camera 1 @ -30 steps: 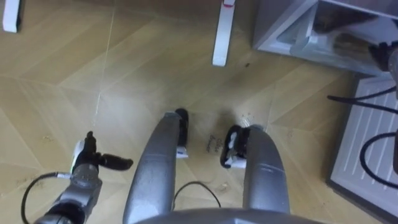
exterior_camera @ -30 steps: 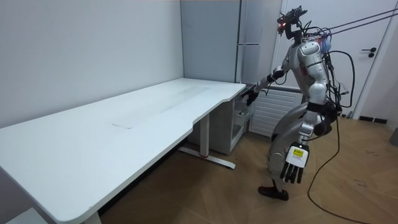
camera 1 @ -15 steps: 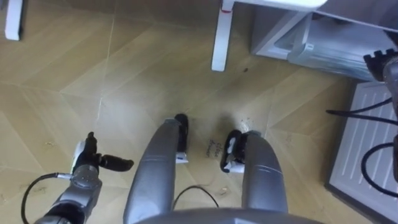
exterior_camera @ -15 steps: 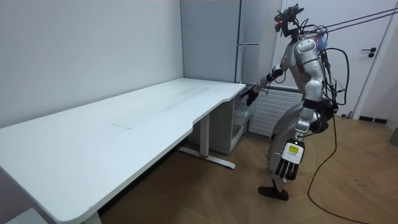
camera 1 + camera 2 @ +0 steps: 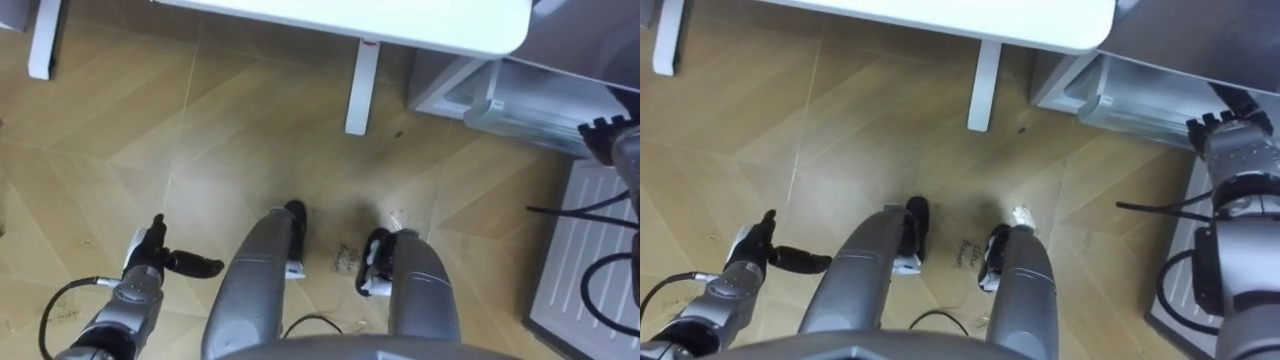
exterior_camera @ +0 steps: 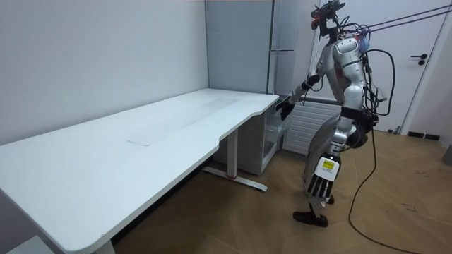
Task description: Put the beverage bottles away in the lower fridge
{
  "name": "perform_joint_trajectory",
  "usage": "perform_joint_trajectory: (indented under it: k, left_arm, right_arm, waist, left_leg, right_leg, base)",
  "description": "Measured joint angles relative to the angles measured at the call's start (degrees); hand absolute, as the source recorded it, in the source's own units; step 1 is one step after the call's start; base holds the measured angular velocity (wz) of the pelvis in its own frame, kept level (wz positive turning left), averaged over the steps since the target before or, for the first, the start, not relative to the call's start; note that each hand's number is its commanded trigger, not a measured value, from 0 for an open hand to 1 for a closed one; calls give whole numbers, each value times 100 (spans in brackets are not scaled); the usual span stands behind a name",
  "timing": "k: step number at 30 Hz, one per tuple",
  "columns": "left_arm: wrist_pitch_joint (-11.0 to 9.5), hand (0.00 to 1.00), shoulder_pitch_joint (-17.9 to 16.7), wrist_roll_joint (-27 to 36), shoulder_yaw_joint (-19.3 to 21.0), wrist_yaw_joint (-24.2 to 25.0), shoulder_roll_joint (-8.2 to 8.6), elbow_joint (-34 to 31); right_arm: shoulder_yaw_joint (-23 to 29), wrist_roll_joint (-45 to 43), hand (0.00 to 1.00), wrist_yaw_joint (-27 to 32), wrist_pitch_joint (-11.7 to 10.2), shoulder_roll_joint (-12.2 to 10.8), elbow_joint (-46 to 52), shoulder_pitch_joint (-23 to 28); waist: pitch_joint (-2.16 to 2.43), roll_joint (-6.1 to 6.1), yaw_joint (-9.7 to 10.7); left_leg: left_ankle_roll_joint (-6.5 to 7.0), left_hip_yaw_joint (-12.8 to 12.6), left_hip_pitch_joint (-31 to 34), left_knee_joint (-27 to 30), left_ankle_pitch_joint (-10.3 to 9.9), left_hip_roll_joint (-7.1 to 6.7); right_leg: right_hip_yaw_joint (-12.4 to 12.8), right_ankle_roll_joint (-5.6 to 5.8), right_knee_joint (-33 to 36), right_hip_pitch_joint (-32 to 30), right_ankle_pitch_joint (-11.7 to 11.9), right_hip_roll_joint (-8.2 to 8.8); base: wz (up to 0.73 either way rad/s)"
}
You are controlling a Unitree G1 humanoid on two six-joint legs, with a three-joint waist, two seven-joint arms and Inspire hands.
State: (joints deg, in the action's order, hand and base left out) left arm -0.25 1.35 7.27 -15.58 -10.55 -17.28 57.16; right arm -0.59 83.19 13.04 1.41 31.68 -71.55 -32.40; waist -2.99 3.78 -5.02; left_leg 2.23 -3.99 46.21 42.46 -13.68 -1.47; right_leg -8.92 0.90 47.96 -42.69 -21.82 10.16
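Observation:
The lower fridge point(image 5: 520, 90) stands open past the end of the white table point(image 5: 400, 20); its grey inside point(image 6: 272, 137) has shelves. My right hand point(image 5: 1230, 145) is stretched out at the fridge's open front, above a white ribbed panel point(image 5: 590, 230) that looks like its door. In the room view this hand point(image 6: 284, 109) hangs just off the table's corner. My left hand point(image 5: 148, 270) hangs low by my left leg, open and holding nothing, thumb sticking out sideways.
I stand on the wooden floor point(image 5: 200, 130) beside the table, in front of the tall grey fridge point(image 6: 282, 42). A white table leg point(image 5: 360, 85) stands just ahead of my feet, another leg point(image 5: 40, 40) at the far left. A white door point(image 6: 431, 70) is behind me.
I have straightened up from a bend. The eye view has tipped up, so the table's edge now shows. My right hand stays at the fridge; the left still hangs.

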Motion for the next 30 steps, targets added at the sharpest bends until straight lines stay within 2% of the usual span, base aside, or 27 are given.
perform_joint_trajectory:
  k: [7, 10, 16, 19, 20, 24, 30]
  left_arm:
    - [-18, 0, -154, -2, 89, -2, 2, -226]
    - [-19, 0, -171, -2, 94, -5, 2, -233]
    - [-15, 0, -204, 8, 95, -5, 3, -298]
    - [-21, 0, -279, 7, 99, -5, 15, -439]
    - [-21, 0, -302, 8, 102, -5, 24, -435]
    - [-31, 0, -317, 13, 133, -9, 30, -412]
    - [-107, 0, -332, 224, 130, -7, 31, -410]
  right_arm:
    - [136, -24, 0, -272, -29, 0, 28, 330]
    - [140, -17, 0, -352, -133, -1, 34, 552]
    - [191, -120, 0, -434, -164, -11, 52, 1015]
    - [190, -282, 0, -429, -164, -109, 25, 1161]
    - [190, -307, 0, -409, -164, -174, 25, 1180]
    - [193, -316, 0, -268, -165, -409, 25, 1212]
    - [186, -297, 0, -168, -190, -546, 21, 1253]
  waist:
    - [0, -66, 9]
    - [6, -85, -1]
    - [44, -138, 27]
    - [57, -139, 33]
    - [81, -144, 56]
    - [108, -142, 133]
    - [110, -144, 128]
  left_leg:
    - [19, 82, -107, -18, -22, 67]
    - [19, 104, -200, -64, -22, 78]
    - [17, 92, -286, -148, -15, 103]
    - [19, 34, -370, -220, -11, 113]
    - [24, 19, -402, -265, -3, 115]
    - [24, 8, -521, -337, 9, 139]
    - [31, 8, -545, -357, 12, 153]
  right_leg:
    - [-116, 16, -177, 239, 57, -84]
    - [-136, 15, -254, 348, 83, -108]
    - [-124, 19, -404, 437, 163, -156]
    - [-57, 28, -468, 478, 205, -178]
    - [-48, 28, -515, 504, 228, -184]
    - [-38, 31, -645, 638, 271, -225]
    - [-43, 46, -723, 688, 317, -246]
  base:
    - [1]
    - [0]
    - [-5]
    - [-11]
    - [-9]
    - [-2]
    - [0]
